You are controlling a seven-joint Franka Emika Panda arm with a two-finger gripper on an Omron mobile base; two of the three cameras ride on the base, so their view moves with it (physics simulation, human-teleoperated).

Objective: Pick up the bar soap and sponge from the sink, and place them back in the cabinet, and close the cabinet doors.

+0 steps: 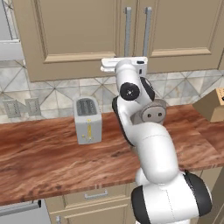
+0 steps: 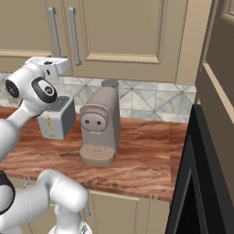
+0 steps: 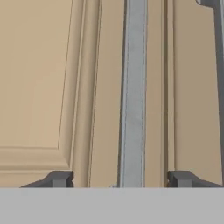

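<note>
The tool (image 3: 120,178) is held spread and grasping nothing, its fingertips (image 3: 59,178) set either side of a silver bar handle (image 3: 133,92). That handle belongs to the left one of the shut cabinet doors (image 1: 83,30), seen at twelve o'clock above the desk (image 1: 43,162). A toaster (image 1: 88,120) is parked at nine o'clock of the arm; a coffee machine (image 2: 100,125) is stood beside it, with a knife block (image 1: 213,105) at three o'clock.

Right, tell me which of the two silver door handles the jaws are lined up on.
The left handle, on the left cabinet door: it runs straight up between the open jaws, while the right handle sits off at the frame's edge.
</note>
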